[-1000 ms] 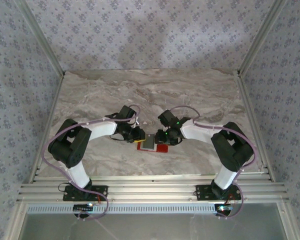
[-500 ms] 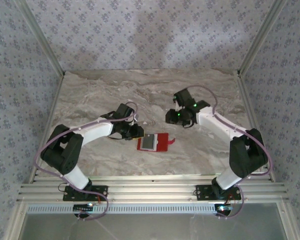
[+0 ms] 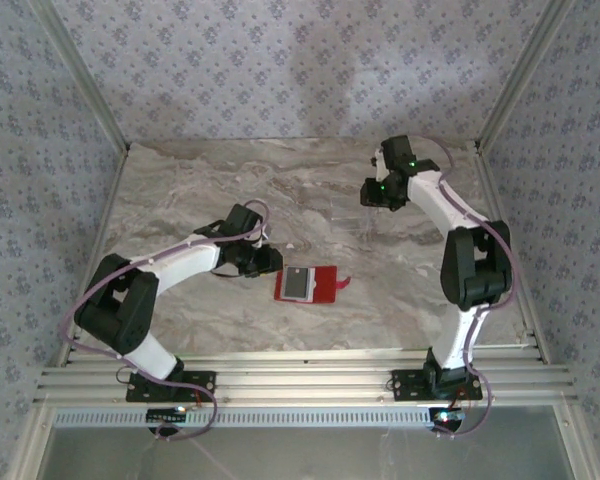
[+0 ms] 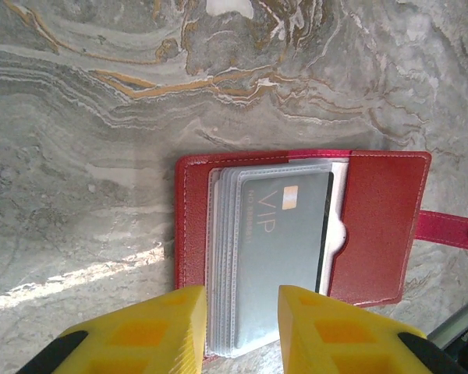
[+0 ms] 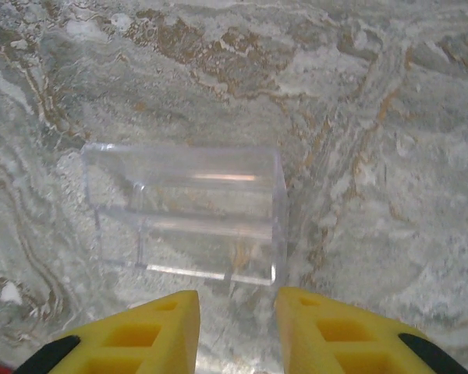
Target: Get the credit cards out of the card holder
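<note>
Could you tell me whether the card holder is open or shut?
Open: the card holder lies spread flat, snap tab undone, a VIP card showing inside.

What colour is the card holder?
The card holder is red; left wrist view shows it best.

Bright, even light; overhead view slightly soft, wrist views sharp, pale glare streak on the marble table point(image 4: 78, 276)

Flat red folding card holder point(image 4: 382, 226): stitched, leather-like, slight sheen. Grey VIP credit card point(image 4: 285, 234): smooth plastic, inside glossy clear sleeves point(image 4: 218, 265). Clear box-shaped stand point(image 5: 187, 210): glossy transparent plastic. Marble-patterned tabletop point(image 4: 101, 117): smooth, semi-matt.
</note>
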Tool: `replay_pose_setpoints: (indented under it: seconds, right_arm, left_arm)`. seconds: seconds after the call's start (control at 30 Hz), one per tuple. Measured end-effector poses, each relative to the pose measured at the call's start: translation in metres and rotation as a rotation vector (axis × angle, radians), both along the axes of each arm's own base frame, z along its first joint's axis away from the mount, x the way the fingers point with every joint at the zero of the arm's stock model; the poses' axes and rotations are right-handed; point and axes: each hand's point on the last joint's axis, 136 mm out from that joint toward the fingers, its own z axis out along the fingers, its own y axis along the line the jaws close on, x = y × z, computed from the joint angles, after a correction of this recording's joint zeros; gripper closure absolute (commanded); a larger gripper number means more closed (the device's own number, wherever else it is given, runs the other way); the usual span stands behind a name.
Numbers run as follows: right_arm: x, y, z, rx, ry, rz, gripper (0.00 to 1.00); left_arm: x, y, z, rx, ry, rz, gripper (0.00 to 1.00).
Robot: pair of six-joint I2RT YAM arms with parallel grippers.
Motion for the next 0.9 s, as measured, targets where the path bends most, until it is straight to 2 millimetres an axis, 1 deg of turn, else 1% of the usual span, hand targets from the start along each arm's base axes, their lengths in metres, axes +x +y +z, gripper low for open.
replay_pose_setpoints:
  seconds: [0.17, 0.37, 0.43, 0.57, 0.9]
  right_arm:
    - [0.018, 0.002, -0.013, -0.009, 0.017, 0.018, 0.69]
    - [0.042, 0.005, -0.022, 0.003, 0.024, 0.016, 0.72]
    - [0.046, 0.005, -0.027, 0.002, 0.028, 0.014, 0.74]
    - [0.045, 0.004, -0.038, -0.005, 0.057, 0.012, 0.75]
    - [0.045, -0.001, -0.04, -0.028, 0.059, -0.001, 0.75]
  left_arm:
    - [-0.001, 0.003, -0.002, 0.003, 0.004, 0.003, 0.7]
    - [-0.002, 0.004, -0.003, 0.005, 0.007, 0.005, 0.69]
    - [-0.001, 0.004, -0.003, 0.005, 0.007, 0.006, 0.69]
    - [-0.001, 0.006, -0.003, 0.005, 0.008, 0.011, 0.69]
    - [0.0, 0.01, -0.006, 0.008, 0.015, 0.023, 0.69]
